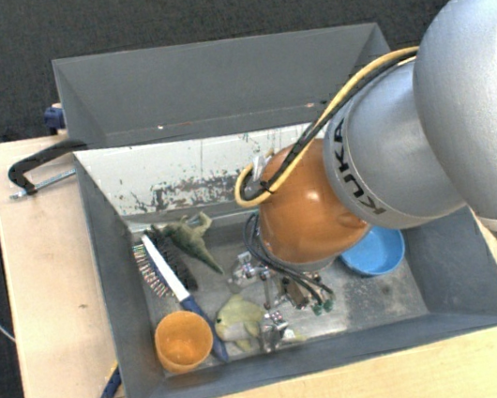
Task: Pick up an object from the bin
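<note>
Camera view shows the arm bent down deep into the grey bin (210, 86), its orange wrist cover (304, 217) low over the middle of the floor; I judge it is lowered like this so that the gripper (258, 298) comes to the level of the small things, which all lie flat on the bottom. The metal fingers (273, 328) stand apart, one toward the back and one toward the front wall, with nothing clamped between them. The nearest thing is a pale yellow-green soft lump (236, 317) on the front part of the floor, just beside the gripper on its left and partly in the gap; whether a finger touches it I cannot tell. An orange cup (185, 340) stands upright in the front-left corner, near the lump. A white-handled brush (167, 267) and a green toy dinosaur (193, 236) lie further back on the left, and a blue bowl (377, 254) is on the right, partly under the arm
</note>
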### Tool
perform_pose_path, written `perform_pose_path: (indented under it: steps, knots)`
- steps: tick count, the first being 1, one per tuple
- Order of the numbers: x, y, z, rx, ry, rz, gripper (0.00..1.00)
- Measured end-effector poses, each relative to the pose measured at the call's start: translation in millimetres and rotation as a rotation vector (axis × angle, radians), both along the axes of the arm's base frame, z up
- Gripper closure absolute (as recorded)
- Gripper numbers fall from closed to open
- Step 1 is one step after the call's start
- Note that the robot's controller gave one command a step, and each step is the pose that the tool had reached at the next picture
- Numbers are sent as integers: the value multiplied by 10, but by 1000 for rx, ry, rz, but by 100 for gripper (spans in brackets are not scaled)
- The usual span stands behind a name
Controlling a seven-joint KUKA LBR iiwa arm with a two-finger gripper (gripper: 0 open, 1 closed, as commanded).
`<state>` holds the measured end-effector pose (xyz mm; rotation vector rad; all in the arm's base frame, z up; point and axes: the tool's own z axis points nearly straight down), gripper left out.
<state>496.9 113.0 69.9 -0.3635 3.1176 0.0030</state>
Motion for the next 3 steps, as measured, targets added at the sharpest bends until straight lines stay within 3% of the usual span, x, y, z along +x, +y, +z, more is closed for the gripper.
perform_pose_path:
  steps: [1,2,3]
  knots:
    - [-45,216,17,-1,-3,41,0]
    - [-26,221,31,2,-8,39,100]
    - [0,235,649,2,-9,39,100]
